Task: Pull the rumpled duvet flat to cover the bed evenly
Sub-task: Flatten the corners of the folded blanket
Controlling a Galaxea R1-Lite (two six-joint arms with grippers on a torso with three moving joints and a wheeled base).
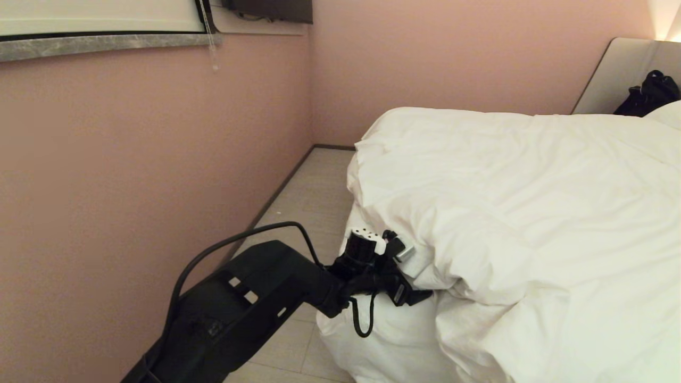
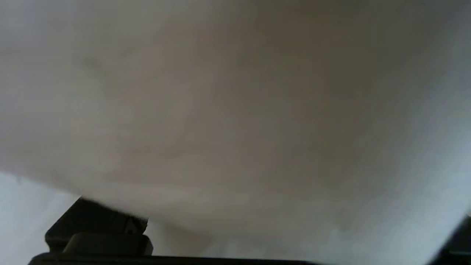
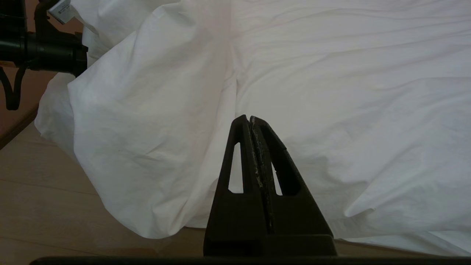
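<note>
Head view is showing the left gripper (image 1: pixel 420 282) pushing into a fold of the duvet (image 1: pixel 532 213), which is lying bunched over the bed's near corner; its fingers are spread wide open. Right gripper (image 3: pixel 251 119) is hovering with fingers pressed together, holding nothing.

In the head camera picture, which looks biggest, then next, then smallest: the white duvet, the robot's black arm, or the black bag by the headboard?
1. The duvet, biggest by far.
2. The left arm; it is nearest the camera, which inflates it.
3. The black bag, smallest; it is farthest away and partly hidden.
</note>
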